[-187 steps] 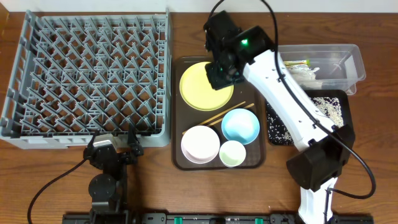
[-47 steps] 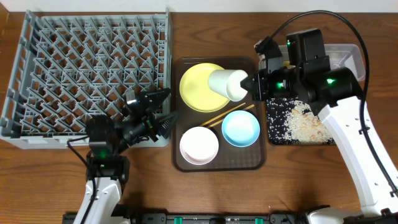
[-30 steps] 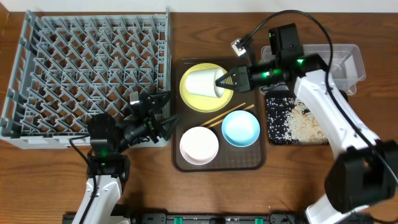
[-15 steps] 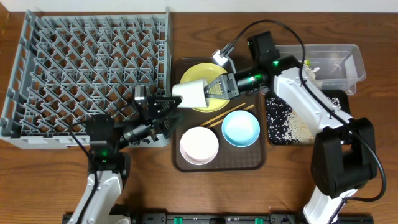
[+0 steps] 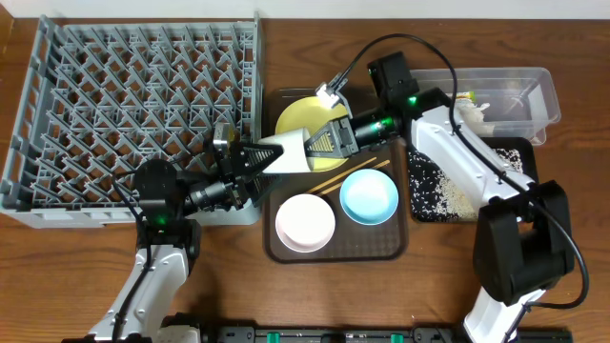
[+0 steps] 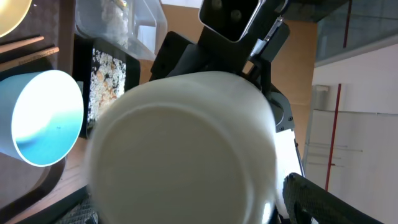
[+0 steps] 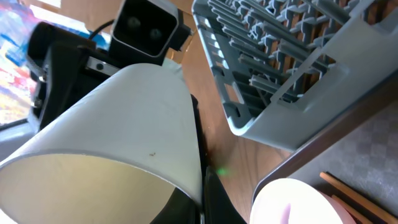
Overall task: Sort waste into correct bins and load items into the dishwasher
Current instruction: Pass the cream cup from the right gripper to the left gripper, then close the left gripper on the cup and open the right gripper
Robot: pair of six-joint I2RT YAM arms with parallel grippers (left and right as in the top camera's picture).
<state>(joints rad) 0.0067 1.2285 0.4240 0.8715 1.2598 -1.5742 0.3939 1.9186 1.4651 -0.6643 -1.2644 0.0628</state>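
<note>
The small pale green cup (image 5: 289, 152) hangs on its side above the gap between the grey dish rack (image 5: 250, 114) and the brown tray (image 5: 271, 243). My right gripper (image 5: 319, 145) is shut on its rim, with the wall pinched between the two fingers (image 7: 214, 196). My left gripper (image 5: 255, 158) stands open with its jaws wide on either side of the cup's base. The cup (image 6: 186, 149) fills the left wrist view, and one finger (image 6: 320, 199) stands just clear of its side. On the tray are the yellow plate (image 5: 294, 116), blue bowl (image 5: 369, 195), white bowl (image 5: 305, 221) and chopsticks (image 5: 329, 179).
At the right, the clear tub (image 5: 536, 95) holds wrapper and paper. In front of it the black tray (image 5: 413, 191) holds rice scraps. The right arm reaches across over the plate. The rack's corner (image 7: 292, 81) is close beside the cup.
The right arm has carried the cup leftward from over the plate to the rack's edge. The left gripper has come up to the cup's base and its jaws have narrowed a little.
</note>
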